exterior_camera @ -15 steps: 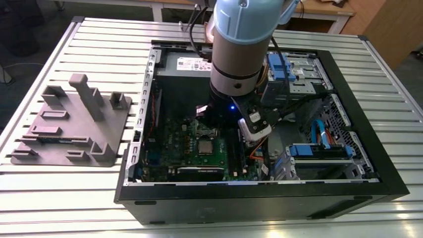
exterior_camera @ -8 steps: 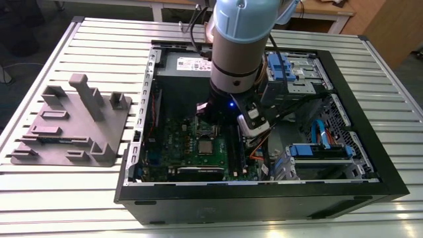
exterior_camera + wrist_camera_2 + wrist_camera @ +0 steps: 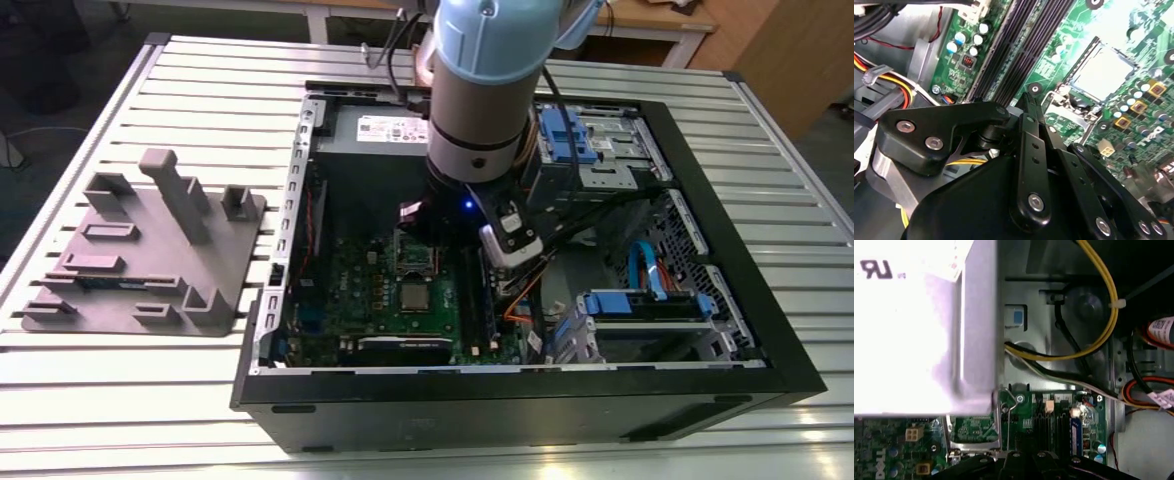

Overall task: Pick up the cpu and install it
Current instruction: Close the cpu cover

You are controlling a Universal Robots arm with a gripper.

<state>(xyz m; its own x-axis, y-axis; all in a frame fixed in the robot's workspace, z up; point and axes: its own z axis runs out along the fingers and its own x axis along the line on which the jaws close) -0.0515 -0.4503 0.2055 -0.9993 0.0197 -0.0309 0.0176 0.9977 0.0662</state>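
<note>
Exterior view: high, off the arm (image 3: pixel 481 90), angled down into the open computer case (image 3: pixel 534 395) – whole case in frame, mid range. Second wrist view: close over the motherboard (image 3: pixel 1079 20), looking past the gripper (image 3: pixel 1029 105) at the socket (image 3: pixel 1102 74). First wrist view: also close, faces the power supply (image 3: pixel 909 330) and case wall (image 3: pixel 1054 315). Shared by all three – motherboard and socket.

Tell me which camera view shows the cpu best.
The second wrist view: the cpu appears large, bright and unobstructed on the green board. In the exterior view it is just a tiny silvery square far below the camera. The first wrist view looks toward the grey box and cables instead.
</note>
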